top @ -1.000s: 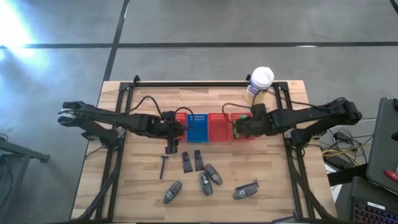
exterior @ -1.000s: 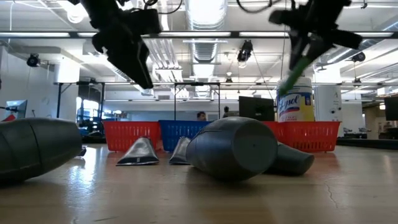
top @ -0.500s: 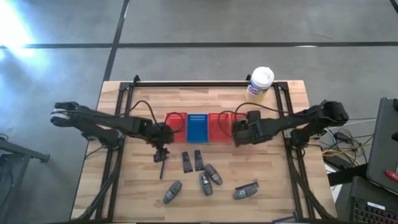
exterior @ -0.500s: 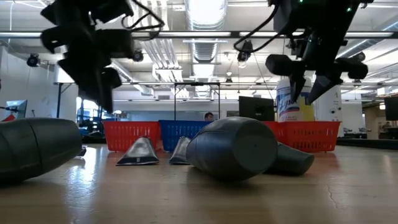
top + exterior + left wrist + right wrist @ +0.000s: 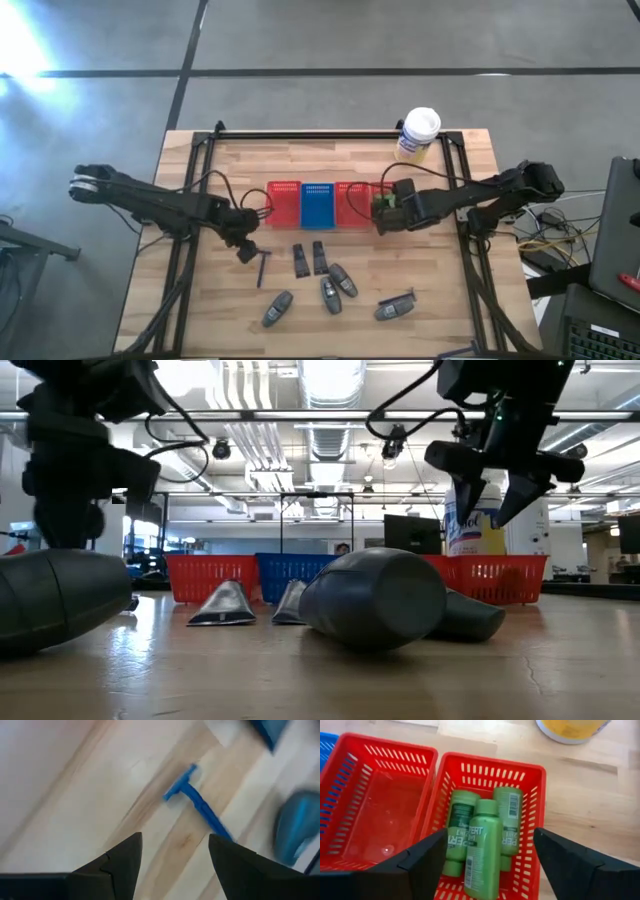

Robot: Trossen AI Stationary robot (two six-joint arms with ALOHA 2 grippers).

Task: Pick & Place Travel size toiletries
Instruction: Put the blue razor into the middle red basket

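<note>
Wooden table [image 5: 450,320], grey concrete floor [image 5: 320,35]

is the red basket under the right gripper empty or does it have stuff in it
Not empty. The right wrist view shows three green bottles lying in the red basket, with the right gripper open above it.

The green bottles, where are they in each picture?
High view: the green bottles peek out just left of the right gripper, in the rightmost red basket.
Low view: only a dark shape behind that basket's mesh, below the gripper.
Left wrist view: not there.
Right wrist view: three bottles side by side in the basket.
Shared landmark: the yellowish canister behind the basket.
</note>
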